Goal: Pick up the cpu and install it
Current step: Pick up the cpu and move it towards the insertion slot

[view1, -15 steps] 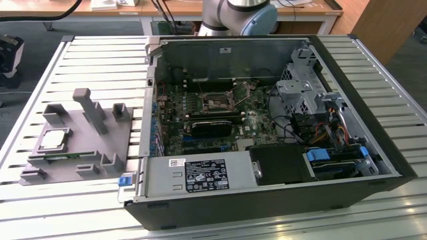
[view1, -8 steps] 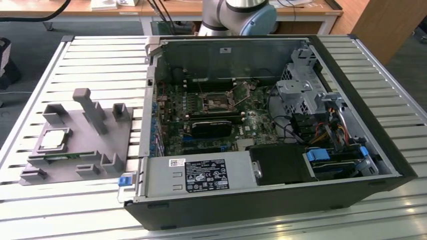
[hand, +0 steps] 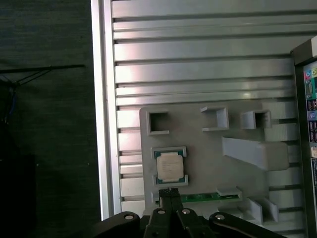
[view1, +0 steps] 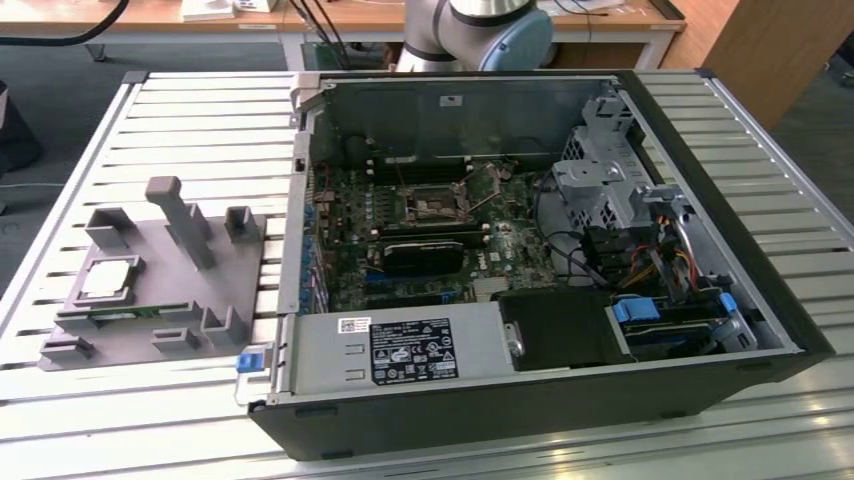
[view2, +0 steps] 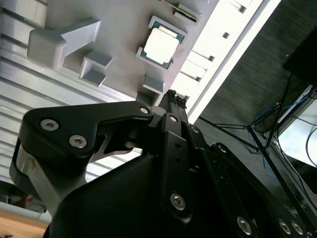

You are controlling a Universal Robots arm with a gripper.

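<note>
cpu (hand: 170,166) — flat square, silver top | matte grey tray (hand: 198,148) | jaws closed

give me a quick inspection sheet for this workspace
surface: slatted metal table, carrying an open computer case
job's things: cpu lies flat in its grey fixture, not yet in the case
clutter: green memory stick in the same fixture
end effector: shut, empty, above the fixture near the cpu
cables: coloured wires inside the case; floor cables
surroundings: wooden desk, arm base
</note>
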